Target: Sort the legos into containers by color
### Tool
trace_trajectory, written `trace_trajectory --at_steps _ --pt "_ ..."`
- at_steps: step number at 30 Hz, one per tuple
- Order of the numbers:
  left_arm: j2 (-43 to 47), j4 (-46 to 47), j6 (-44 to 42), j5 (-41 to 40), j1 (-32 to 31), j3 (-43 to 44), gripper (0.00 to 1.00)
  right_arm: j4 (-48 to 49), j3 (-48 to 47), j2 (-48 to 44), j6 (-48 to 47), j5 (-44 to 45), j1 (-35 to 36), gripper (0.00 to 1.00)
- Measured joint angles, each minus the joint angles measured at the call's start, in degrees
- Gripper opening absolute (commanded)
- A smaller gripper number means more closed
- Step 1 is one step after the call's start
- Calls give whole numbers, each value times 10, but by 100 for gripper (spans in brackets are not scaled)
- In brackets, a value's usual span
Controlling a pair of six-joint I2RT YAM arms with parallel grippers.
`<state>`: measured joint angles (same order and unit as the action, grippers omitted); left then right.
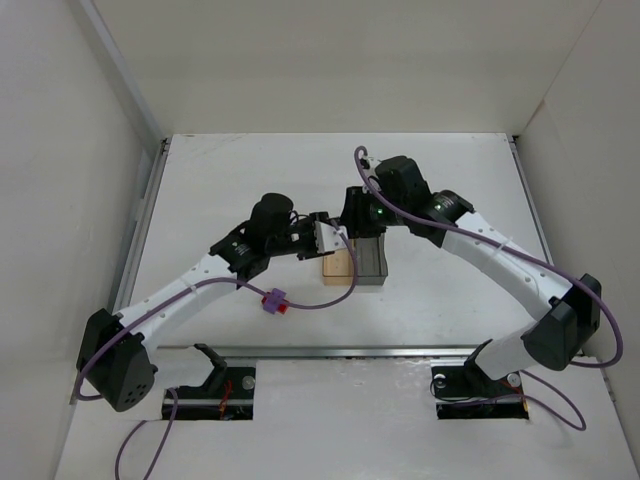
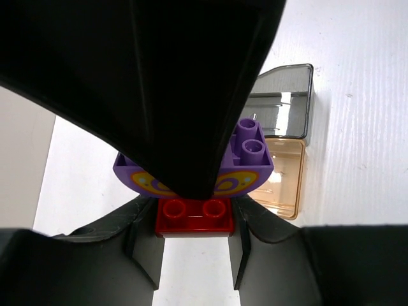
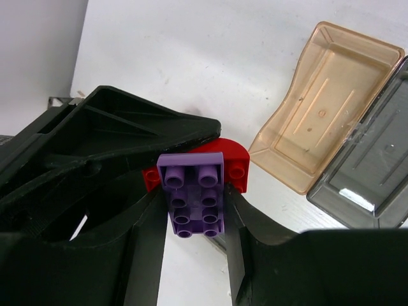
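My left gripper (image 2: 194, 220) is shut on a small red brick (image 2: 194, 217) that is joined to a purple rounded brick (image 2: 250, 159) with a yellow print. My right gripper (image 3: 194, 204) is shut on the purple brick (image 3: 194, 194), with a red rounded part (image 3: 237, 156) behind it. In the top view both grippers, left (image 1: 322, 238) and right (image 1: 352, 225), meet just above the bins. The orange-tan bin (image 1: 338, 266) and the dark grey bin (image 1: 372, 262) stand side by side; both look empty in the right wrist view, orange-tan (image 3: 325, 95) and grey (image 3: 376, 166).
A red and purple lego pair (image 1: 272, 301) lies on the table to the left of the bins, under the left arm's purple cable (image 1: 200, 290). White walls enclose the table on three sides. A metal rail (image 1: 350, 351) runs along the near edge.
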<state>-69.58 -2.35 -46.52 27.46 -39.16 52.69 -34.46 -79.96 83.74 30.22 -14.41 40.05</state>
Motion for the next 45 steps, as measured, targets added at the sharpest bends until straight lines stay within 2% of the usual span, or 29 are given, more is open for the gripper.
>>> trace_trajectory --at_steps 6,12,19,28,33,38,42,45 --pt "-1 14 31 -17 -2 -3 0 30 38 -20 8 -56 -48 0" --pt "21 -29 63 -75 24 -48 0 19 58 -51 2 -5 -132 0" --pt "23 -32 85 -85 24 -50 0 13 68 -42 -5 8 -125 0" --pt "23 -31 100 -97 24 -50 0 -8 89 16 -4 85 -125 0" --pt "9 -24 113 -98 16 -49 0 -9 96 81 -15 118 -123 11" --pt "-14 -12 122 -99 14 -48 0 -13 91 141 -34 131 -115 34" --pt "-37 -3 124 -97 14 -36 0 -18 78 149 -46 132 -111 56" --pt "-63 6 126 -94 14 -20 0 -25 56 150 -55 132 -110 60"
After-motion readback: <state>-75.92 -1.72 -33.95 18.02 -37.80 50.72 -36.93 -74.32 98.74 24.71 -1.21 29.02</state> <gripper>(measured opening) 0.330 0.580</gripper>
